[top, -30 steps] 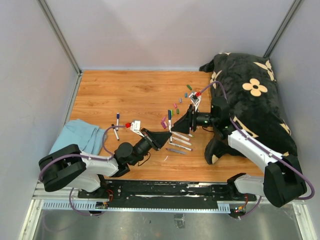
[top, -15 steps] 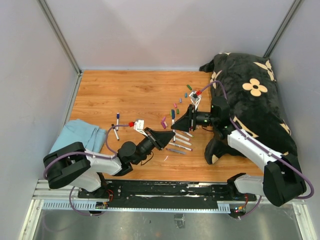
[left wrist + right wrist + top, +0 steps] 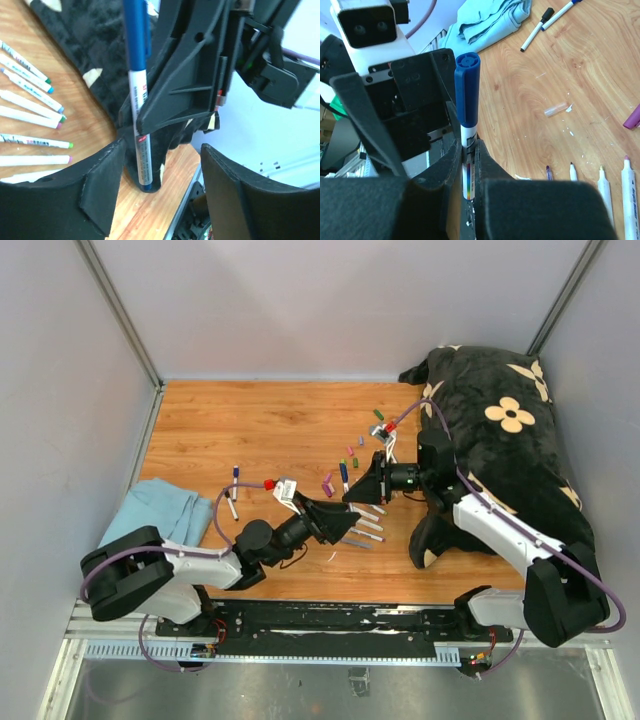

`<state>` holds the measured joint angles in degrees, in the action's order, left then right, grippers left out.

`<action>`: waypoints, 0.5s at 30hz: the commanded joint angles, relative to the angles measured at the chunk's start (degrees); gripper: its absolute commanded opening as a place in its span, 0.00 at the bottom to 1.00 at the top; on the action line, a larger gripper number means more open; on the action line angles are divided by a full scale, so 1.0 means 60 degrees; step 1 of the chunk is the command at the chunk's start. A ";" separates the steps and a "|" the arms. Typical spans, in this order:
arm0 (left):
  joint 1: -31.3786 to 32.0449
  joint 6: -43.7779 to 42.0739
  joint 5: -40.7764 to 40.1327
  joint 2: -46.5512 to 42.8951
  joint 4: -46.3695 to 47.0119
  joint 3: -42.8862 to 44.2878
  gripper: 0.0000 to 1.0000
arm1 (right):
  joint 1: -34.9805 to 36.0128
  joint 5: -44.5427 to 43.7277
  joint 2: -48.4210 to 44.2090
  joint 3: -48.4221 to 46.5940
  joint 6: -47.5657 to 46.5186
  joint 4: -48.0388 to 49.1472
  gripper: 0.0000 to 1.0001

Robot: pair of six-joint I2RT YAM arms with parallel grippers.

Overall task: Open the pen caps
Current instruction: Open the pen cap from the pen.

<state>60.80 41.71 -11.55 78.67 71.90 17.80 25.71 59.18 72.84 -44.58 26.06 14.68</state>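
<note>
Blue cap point(image 3: 468, 85) stands proud of my right gripper point(image 3: 468, 150), clamped on the pen barrel point(image 3: 468, 132). I'd centre the spread left gripper point(image 3: 162, 150) on it, squeeze, then pull straight.

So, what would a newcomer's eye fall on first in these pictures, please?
Probably the two arms meeting mid-table: the right gripper is shut on a blue-capped pen, with the left gripper open close to it. Next, the big black flowered blanket at the right edge, and the row of uncapped pens lying near the grippers.
</note>
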 commanded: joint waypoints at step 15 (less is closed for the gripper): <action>-0.1966 -0.1587 0.3527 -0.3737 -0.2266 -0.0607 0.99 | -0.0254 0.2764 0.0491 -0.1552 -0.5306 -0.4200 0.01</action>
<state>49.89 35.57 8.99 61.06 62.94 15.27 24.95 72.20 75.24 -51.09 3.07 -3.46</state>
